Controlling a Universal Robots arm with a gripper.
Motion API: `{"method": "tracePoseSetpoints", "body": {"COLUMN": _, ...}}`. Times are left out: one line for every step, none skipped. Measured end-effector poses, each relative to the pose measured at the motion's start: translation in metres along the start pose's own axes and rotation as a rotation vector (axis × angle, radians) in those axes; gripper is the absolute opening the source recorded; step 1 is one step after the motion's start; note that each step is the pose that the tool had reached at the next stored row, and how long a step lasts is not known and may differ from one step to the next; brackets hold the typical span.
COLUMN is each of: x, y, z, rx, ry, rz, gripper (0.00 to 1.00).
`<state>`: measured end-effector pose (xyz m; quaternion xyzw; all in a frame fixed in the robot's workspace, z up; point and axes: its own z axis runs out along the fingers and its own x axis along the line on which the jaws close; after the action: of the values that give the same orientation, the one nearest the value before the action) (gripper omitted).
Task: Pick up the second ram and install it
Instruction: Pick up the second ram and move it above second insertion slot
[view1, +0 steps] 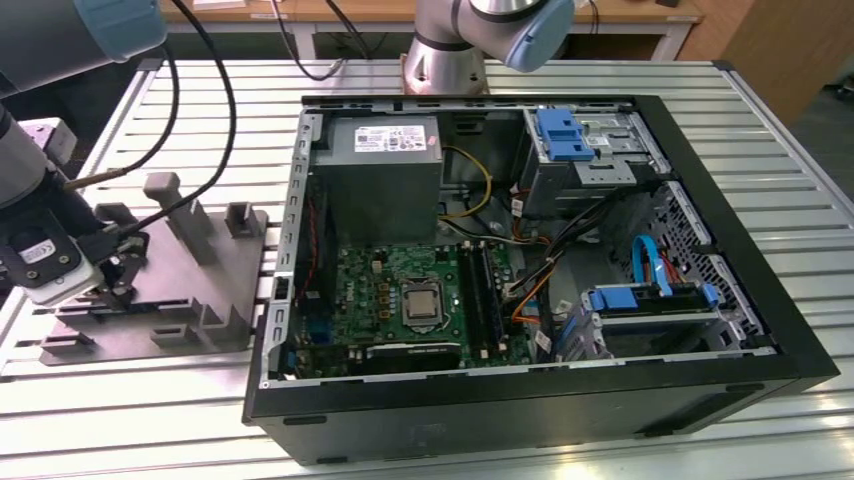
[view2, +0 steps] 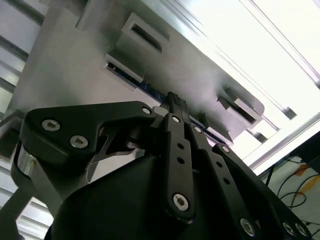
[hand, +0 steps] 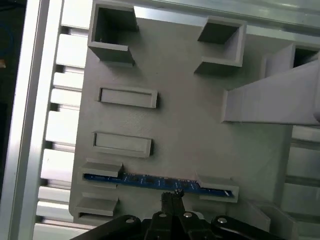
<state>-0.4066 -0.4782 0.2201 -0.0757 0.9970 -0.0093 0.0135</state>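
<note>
Now | second ram edge-up in fixture plate | pincer at its middle | grip: cannot tell

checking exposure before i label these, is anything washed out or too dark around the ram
Second wrist view: strong glare whites out the table slats beyond the fixture plate, and the pincer reads as a dark mass. First wrist view: even light, the second ram shows blue in its slot. Exterior view: soft light, shadow inside the computer case.

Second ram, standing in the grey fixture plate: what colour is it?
The second ram is blue, clearest in the first wrist view.
</note>
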Motion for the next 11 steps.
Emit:
{"method": "tracePoseSetpoints", "body": {"x": 0.0, "y": 0.0, "z": 0.0, "rx": -0.0004, "ry": -0.0004, "rz": -0.017, "gripper": 0.11}}
{"method": "tracePoseSetpoints", "body": {"x": 0.0, "y": 0.0, "z": 0.0, "rx": -0.0009, "ry": -0.0007, "rz": -0.034, "gripper": 0.11}}
{"method": "tracePoseSetpoints", "body": {"x": 0.0, "y": 0.0, "z": 0.0, "rx": -0.0012, "ry": -0.0009, "rz": -0.048, "gripper": 0.11}}
{"method": "tracePoseSetpoints", "body": {"x": 0.0, "y": 0.0, "z": 0.0, "rx": -0.0015, "ry": -0.0012, "rz": -0.061, "gripper": 0.11}}
{"method": "tracePoseSetpoints", "body": {"x": 0.0, "y": 0.0, "z": 0.0, "rx": -0.0018, "ry": -0.0015, "rz": -0.074, "gripper": 0.11}}
{"method": "tracePoseSetpoints", "body": {"x": 0.0, "y": 0.0, "z": 0.0, "rx": -0.0021, "ry": -0.0018, "rz": -0.085, "gripper": 0.11}}
{"method": "tracePoseSetpoints", "body": {"x": 0.0, "y": 0.0, "z": 0.0, "rx": -0.0025, "ry": -0.0021, "rz": -0.098, "gripper": 0.11}}
{"method": "tracePoseSetpoints", "body": {"x": 0.0, "y": 0.0, "z": 0.0, "rx": -0.0028, "ry": -0.0023, "rz": -0.109, "gripper": 0.11}}
{"method": "tracePoseSetpoints", "body": {"x": 0.0, "y": 0.0, "z": 0.0, "rx": -0.003, "ry": -0.0025, "rz": -0.121, "gripper": 0.11}}
{"method": "tracePoseSetpoints", "body": {"x": 0.0, "y": 0.0, "z": 0.0, "rx": -0.0033, "ry": -0.0027, "rz": -0.132, "gripper": 0.11}}
{"method": "tracePoseSetpoints", "body": {"x": 0.0, "y": 0.0, "z": 0.0, "rx": -0.0036, "ry": -0.0029, "rz": -0.143, "gripper": 0.11}}
